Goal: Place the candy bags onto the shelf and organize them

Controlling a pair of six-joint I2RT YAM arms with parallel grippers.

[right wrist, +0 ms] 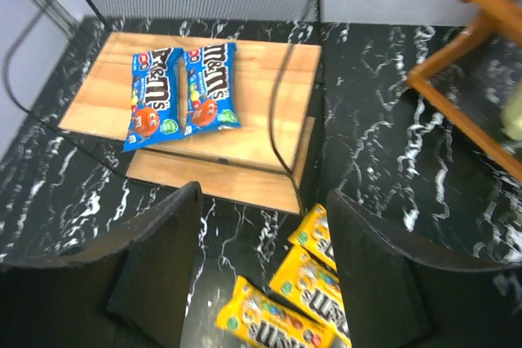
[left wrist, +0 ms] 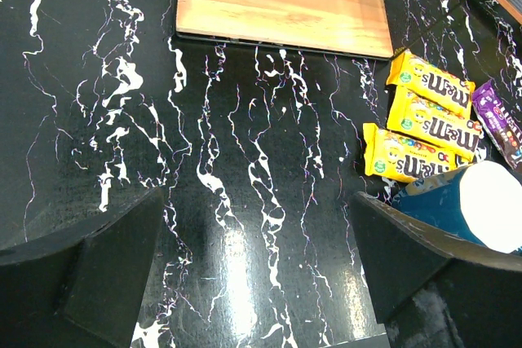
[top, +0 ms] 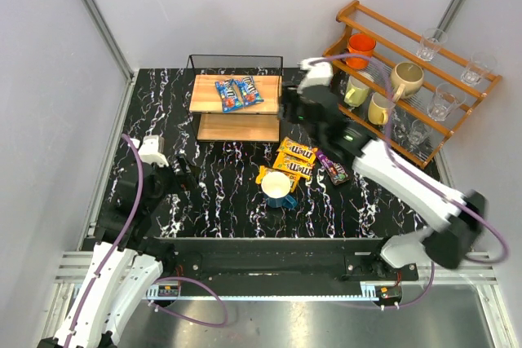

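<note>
Two glossy blue M&M's bags [right wrist: 155, 87] lie side by side on the top board of the shelf [right wrist: 269, 124], ahead of the right pincer [right wrist: 263, 201], which is spread and empty. Three yellow bags [right wrist: 314, 287] lie just beneath it. The view from the left pincer [left wrist: 257, 201], likewise spread and empty, shows the purple bag [left wrist: 499, 120] and the blue mug [left wrist: 481, 201] to its right.

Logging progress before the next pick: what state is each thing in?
Shelf: upright, lower board's visible part bare.
Blue bags: both flat on the top board, side by side.
Yellow bags: three flat on the table, unshelved.
Purple bag: flat on the table.
Mug: upright.
Left gripper: open, empty.
Right gripper: open, empty.
</note>
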